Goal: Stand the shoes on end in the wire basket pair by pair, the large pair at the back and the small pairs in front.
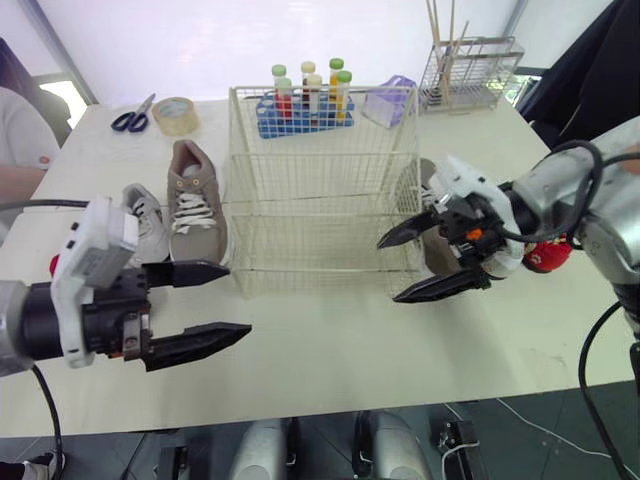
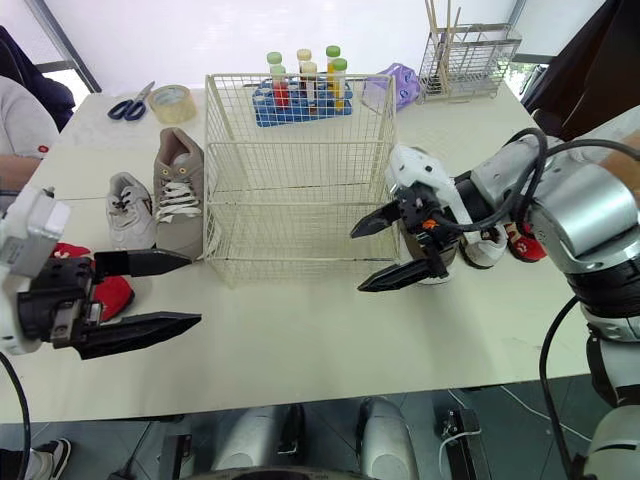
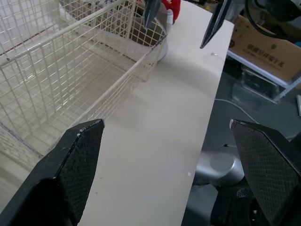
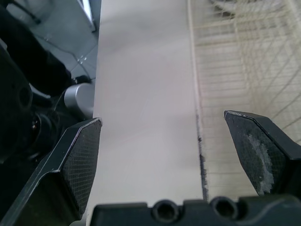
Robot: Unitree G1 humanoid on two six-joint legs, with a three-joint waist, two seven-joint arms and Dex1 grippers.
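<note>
Your left end effector [image 1: 238, 298] has two long black fingers tapering to points, set on a black motor block under a white housing [image 1: 95, 250]. A thin black cable [image 1: 40, 204] runs along its arm. Your right end effector [image 1: 388, 270] has the same build, with an orange spot [image 1: 474, 236] at the finger base, a silver-grey forearm [image 1: 560, 190] and black looped cables [image 1: 580, 146]. Up close, its pads [image 4: 80, 160] carry fine cross-hatching, one of them scuffed white, above two screw holes [image 4: 164, 208] in a black bar.
</note>
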